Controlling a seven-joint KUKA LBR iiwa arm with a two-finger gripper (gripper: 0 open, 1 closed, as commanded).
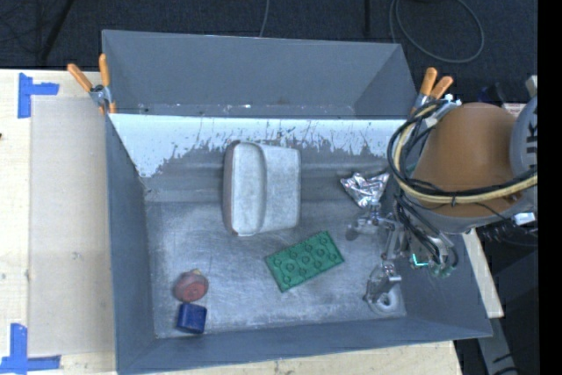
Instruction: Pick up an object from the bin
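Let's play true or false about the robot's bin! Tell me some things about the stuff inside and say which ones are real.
1. The green studded plate lies near the middle of the bin floor. True.
2. The small blue block sits by the back wall. False: it is in the front left corner, next to a reddish round thing.
3. The crumpled silver foil lies on the right side, close to the arm. True.
4. The end effector is over the reddish round thing. False: it is at the front right, across the bin from it.
5. The big grey-white block rests on the green plate. False: it lies behind the plate, apart from it.
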